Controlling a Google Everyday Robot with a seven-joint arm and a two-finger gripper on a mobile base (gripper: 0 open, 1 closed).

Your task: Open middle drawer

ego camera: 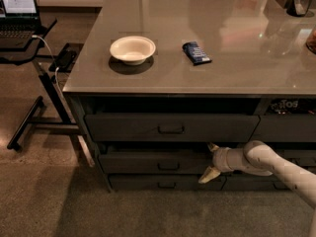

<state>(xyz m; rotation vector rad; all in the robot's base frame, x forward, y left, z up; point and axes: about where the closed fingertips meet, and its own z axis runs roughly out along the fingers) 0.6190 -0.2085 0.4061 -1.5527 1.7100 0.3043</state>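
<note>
Dim room, grey counter point(237, 58) over three stacked drawers. Gripper point(210, 162): fingers spread wide, one above the other, holding nothing, before the right end of the middle drawer point(143, 162). Drawer front ran left to right, apparently shut; its loop handle point(168, 166) lay leftward of the gripper, apart

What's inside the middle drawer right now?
Nothing shows: the front of the middle drawer hides its inside. The gripper, open, sits at that front's right end.
</note>
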